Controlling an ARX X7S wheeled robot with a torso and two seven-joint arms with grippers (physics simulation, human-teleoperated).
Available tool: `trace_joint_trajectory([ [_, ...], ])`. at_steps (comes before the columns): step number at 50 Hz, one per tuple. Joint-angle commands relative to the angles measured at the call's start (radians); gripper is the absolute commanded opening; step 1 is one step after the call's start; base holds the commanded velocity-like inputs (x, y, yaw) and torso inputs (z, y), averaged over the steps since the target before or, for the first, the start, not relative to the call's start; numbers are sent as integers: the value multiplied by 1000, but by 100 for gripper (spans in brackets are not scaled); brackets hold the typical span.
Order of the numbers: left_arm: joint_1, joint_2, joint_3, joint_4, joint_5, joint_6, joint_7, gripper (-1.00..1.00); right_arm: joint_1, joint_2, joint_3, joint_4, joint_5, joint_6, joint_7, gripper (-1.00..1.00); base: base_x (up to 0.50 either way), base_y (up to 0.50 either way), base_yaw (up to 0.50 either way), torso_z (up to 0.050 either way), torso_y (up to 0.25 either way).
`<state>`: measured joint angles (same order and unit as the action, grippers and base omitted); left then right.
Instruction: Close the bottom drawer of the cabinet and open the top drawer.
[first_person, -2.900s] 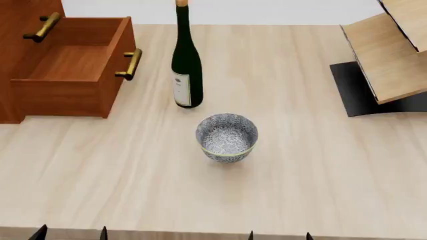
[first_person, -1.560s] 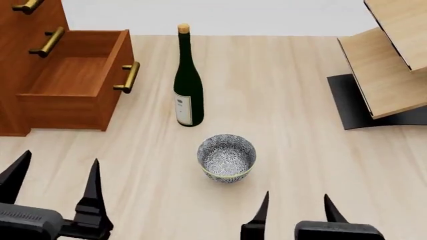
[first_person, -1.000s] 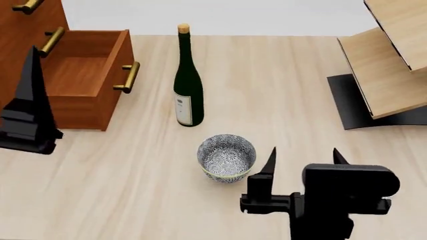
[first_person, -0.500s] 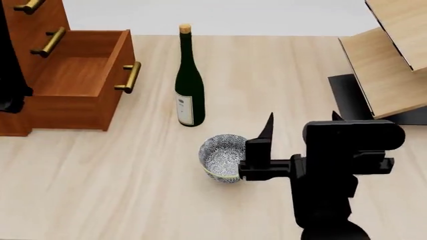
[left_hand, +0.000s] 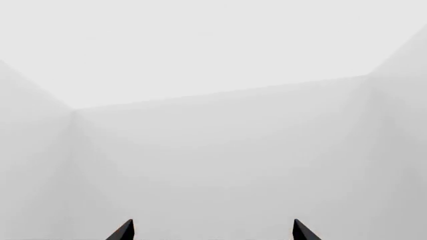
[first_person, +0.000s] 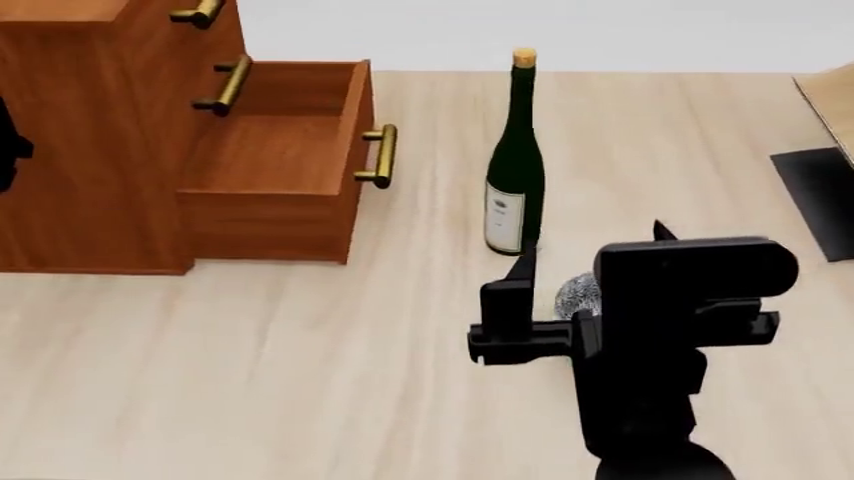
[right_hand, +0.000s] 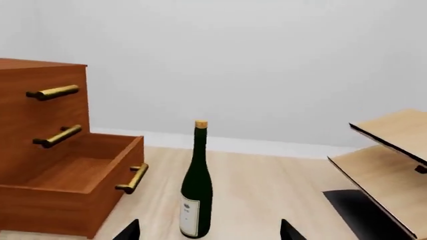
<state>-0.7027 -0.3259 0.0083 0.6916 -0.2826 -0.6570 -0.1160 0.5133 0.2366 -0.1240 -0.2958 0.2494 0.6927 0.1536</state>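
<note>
Hovering with jaws apart and empty, the right gripper (first_person: 587, 265) hangs beside the wine bottle (first_person: 513, 160), well short of the cabinet (first_person: 94, 130). Neither step looks done: the bottom drawer (first_person: 274, 165) stands pulled out, the top drawer (right_hand: 40, 97) shut. No view shows either front squarely. The left gripper (left_hand: 212, 231), open, faces blank wall.

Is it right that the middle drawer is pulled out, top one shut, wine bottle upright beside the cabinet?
Not quite. The open one is the bottom drawer, not the middle; the right wrist view shows two shut fronts above it. The top drawer is shut, and the wine bottle stands upright beside the cabinet.
</note>
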Motion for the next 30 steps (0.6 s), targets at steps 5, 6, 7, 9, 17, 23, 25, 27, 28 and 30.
trace_joint_trajectory([
  [5, -11, -6, 11, 8, 2, -21, -15, 100, -13, 7, -8, 3, 5, -13, -2, 100, 0, 500, 0, 0, 0],
  [6, -12, -8, 9, 14, 1, -25, -17, 100, -15, 7, -3, -1, 12, -13, -4, 100, 0, 500, 0, 0, 0],
  [7, -13, -8, 9, 15, 0, -28, -18, 100, -17, 8, 0, -6, 14, -12, -3, 100, 0, 500, 0, 0, 0],
  [9, -13, -8, 9, 18, 0, -30, -20, 100, -18, 11, -4, -12, 13, -9, -2, 100, 0, 500, 0, 0, 0],
  [17, -13, -12, 10, 23, -1, -29, -25, 100, -20, 16, -5, -19, 17, -10, 0, 100, 0, 500, 0, 0, 0],
  [23, -17, -16, 12, 23, -1, -34, -27, 100, -23, 17, -6, -16, 20, -15, 2, 100, 0, 500, 0, 0, 0],
  [25, -17, -16, 13, 23, -3, -36, -27, 100, -22, 17, -5, -15, 22, -15, 2, 100, 0, 500, 0, 0, 0],
  [27, -15, -17, 15, 24, -3, -34, -27, 100, -22, 17, -5, -15, 23, -15, 3, 100, 0, 500, 0, 0, 0],
  [28, -14, -16, 14, 23, -4, -34, -27, 100, -22, 17, -5, -13, 24, -16, 3, 100, 0, 500, 0, 0, 0],
  [30, -15, -18, 16, 21, -3, -33, -28, 100, -23, 17, -2, -11, 26, -19, 5, 100, 0, 500, 0, 0, 0],
])
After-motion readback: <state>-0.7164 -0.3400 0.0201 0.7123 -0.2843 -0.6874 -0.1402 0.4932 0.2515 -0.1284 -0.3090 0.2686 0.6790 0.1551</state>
